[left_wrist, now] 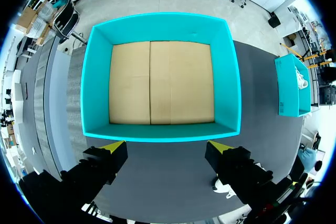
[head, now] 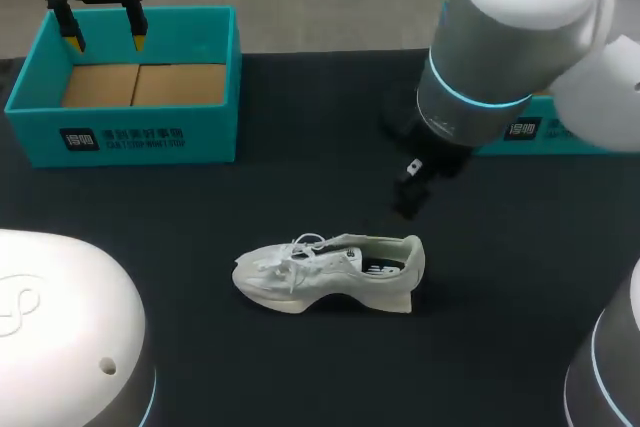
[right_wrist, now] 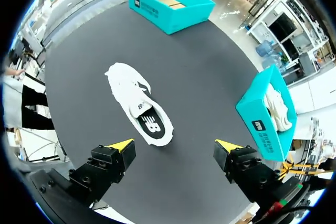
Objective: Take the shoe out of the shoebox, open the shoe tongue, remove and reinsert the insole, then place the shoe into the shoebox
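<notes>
1 white shoe (head: 330, 272) stands on the black table (head: 500, 327), well apart from the teal shoebox (head: 150, 137). The left gripper (head: 104, 42) hangs over the box and the right gripper (right_wrist: 175, 144) near the shoe, both with fingers spread and empty.

One white shoe (head: 330, 272) is lying on the one black table (head: 500, 347). Two teal boxes are sitting there, the left box (head: 130, 137) and the right box (right_wrist: 261, 129), the latter holding one white shoe. Two grippers are hanging above, the left gripper (left_wrist: 165, 147) and the right gripper (right_wrist: 175, 144), each showing two yellow tips.
</notes>
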`<state>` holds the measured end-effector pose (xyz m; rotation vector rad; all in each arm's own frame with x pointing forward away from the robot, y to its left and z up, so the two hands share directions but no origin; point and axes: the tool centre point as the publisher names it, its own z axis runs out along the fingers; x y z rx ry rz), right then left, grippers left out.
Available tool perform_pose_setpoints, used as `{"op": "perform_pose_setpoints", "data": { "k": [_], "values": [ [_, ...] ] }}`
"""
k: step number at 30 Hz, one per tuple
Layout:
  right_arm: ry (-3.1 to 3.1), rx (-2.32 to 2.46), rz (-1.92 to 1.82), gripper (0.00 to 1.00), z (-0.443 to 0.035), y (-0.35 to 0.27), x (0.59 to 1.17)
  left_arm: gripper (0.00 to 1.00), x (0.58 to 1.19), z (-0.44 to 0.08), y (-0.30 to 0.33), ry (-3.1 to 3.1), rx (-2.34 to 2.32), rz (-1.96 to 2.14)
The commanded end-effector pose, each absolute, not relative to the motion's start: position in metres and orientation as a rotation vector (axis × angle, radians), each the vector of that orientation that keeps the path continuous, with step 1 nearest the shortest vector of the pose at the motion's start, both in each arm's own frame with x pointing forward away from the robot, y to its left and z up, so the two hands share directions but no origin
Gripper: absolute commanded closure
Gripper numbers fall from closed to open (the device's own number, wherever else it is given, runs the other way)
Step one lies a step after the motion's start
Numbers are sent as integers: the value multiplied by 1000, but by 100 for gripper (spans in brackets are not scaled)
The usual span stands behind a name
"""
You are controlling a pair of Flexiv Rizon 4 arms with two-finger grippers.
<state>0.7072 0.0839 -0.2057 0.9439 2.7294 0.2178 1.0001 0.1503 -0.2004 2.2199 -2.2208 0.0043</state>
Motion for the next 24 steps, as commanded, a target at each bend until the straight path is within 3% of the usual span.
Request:
{"op": "perform_pose_setpoints", "data": {
  "k": [1, 8, 13, 24],
  "values": [
    [2781, 870, 445, 0, -210, 73, 707, 0, 1000, -200, 150, -2221, 2220, 2],
    [2778, 860, 525, 0, -210, 70, 706, 0, 1000, -200, 150, -2221, 2220, 2],
    [2757, 587, 822, 0, -212, 55, 698, 0, 1000, -200, 150, -2221, 2220, 2],
    [2780, 77, 1034, 0, -230, 36, 687, 0, 1000, -200, 150, -2221, 2220, 2]
  ]
}}
